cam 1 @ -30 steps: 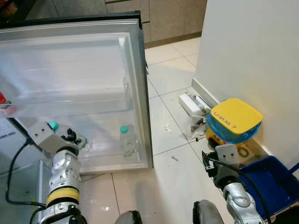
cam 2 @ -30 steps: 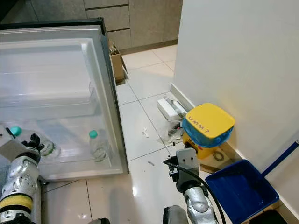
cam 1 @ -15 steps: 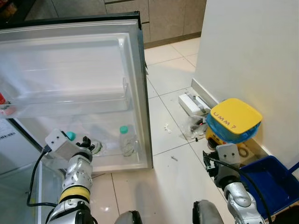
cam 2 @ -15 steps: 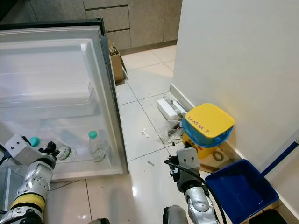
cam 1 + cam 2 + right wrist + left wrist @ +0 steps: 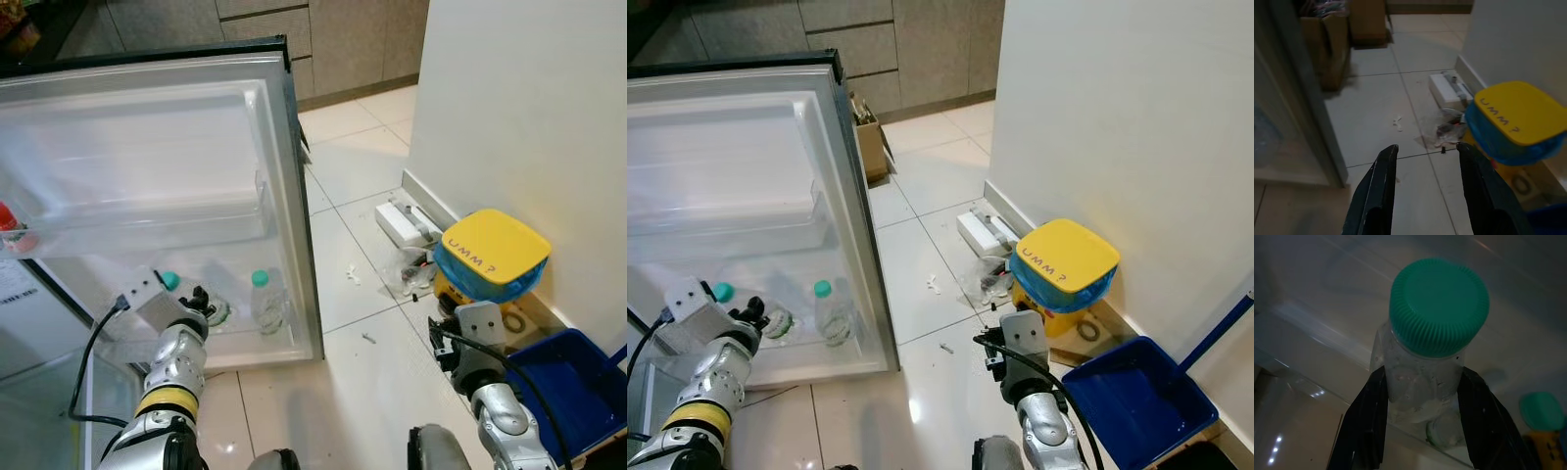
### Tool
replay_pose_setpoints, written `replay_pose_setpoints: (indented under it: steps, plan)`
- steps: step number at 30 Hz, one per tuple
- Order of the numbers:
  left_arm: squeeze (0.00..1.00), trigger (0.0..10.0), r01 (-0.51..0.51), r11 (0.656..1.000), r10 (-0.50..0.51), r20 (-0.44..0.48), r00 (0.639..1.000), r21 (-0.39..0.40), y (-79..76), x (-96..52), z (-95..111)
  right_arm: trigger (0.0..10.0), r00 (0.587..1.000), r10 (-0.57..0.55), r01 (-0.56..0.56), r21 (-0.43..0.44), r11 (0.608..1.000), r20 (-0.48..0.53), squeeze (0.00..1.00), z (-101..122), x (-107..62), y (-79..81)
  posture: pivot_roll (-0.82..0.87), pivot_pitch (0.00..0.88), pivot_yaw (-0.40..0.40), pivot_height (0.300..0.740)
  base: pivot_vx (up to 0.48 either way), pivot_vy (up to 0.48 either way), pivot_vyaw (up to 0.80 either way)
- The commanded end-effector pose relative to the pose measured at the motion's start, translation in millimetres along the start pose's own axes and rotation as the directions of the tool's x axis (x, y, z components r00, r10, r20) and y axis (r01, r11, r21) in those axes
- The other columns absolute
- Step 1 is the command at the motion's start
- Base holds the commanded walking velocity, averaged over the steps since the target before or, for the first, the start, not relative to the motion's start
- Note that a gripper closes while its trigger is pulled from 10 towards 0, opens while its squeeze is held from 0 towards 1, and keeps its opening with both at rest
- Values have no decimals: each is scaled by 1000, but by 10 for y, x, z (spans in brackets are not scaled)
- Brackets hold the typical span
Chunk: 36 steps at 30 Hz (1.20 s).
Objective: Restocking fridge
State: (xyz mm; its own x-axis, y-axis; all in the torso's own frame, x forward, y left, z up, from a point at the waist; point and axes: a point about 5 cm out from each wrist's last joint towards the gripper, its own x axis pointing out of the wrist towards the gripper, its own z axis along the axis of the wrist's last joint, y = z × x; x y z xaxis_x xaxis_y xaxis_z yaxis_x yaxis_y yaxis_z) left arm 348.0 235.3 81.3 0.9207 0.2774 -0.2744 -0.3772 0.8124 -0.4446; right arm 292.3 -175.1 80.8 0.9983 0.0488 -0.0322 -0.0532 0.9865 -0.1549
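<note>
Nearest you, the left gripper (image 5: 1420, 426) has its two black fingers closed on either side of a clear bottle (image 5: 1425, 372) with a green cap (image 5: 1439, 306), so you are holding the bottle by its body just under the neck. In the head views that bottle (image 5: 208, 309) sits at about 8 o'clock, at the lower shelf (image 5: 245, 343) of the open fridge door (image 5: 147, 127), with a second bottle (image 5: 266, 302) standing just beside it toward 3 o'clock. Whether the held bottle's base is already resting on the shelf is hard to tell. You appear to be in the placing step: the bottle is at the door shelf but not yet let go. Next, settle it upright behind the shelf rail, clear of its neighbour, then open the fingers and draw straight back. Your right gripper (image 5: 1422, 188) hangs idle at 5 o'clock with fingers apart, over floor tiles (image 5: 1376, 112). Further out at 3 o'clock stands a yellow-lidded bin (image 5: 490, 253).
</note>
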Motion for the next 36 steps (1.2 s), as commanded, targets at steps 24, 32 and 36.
replay_pose_setpoints:
  steps: [24, 32, 36]
  plan:
    - [0, 10000, 153, 915, -114, -125, 986, 374, -153, -124, -474, 10000, 1000, 9, -8, 22, 1000, -13, 0, -57, -38, 86, -208, 121, 106, 598, 0, 0, 0]
    - [0, 10000, 156, 906, -96, -168, 981, 395, -241, -107, -522, 10000, 1000, 8, -8, 24, 1000, -14, 0, -51, -36, 77, -214, 132, 102, 598, 0, 0, 0]
    - [0, 10000, 171, 909, -102, -193, 976, 381, -309, -90, -516, 10000, 1000, 5, -5, 24, 1000, -13, 0, -46, -33, 67, -211, 134, 107, 598, 0, 0, 0]
